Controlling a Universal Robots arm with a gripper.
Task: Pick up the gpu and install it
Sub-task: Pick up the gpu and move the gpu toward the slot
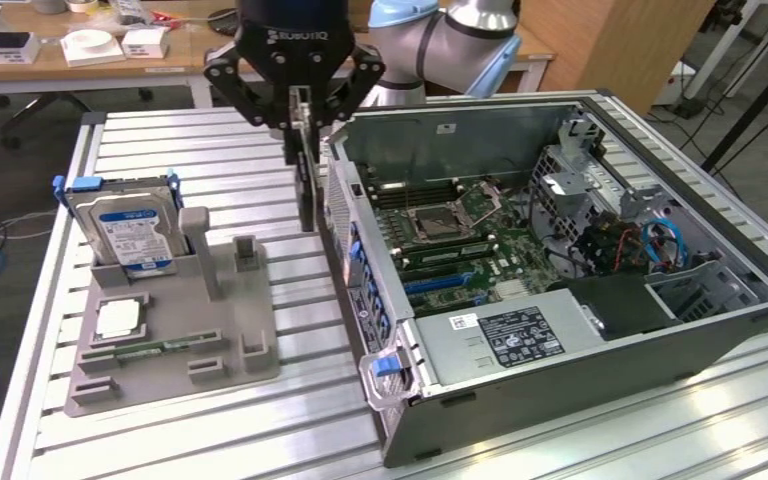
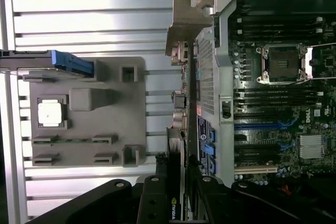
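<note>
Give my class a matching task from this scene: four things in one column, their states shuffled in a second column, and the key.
Things
1. gpu
2. hard drive
3. chip
4. case

States
A. lying flat in the grey holder
B. open, motherboard showing
C. held by the gripper, hanging on edge beside the case
D. standing upright in the holder

Pairs: 1-C, 2-D, 3-A, 4-B
</note>
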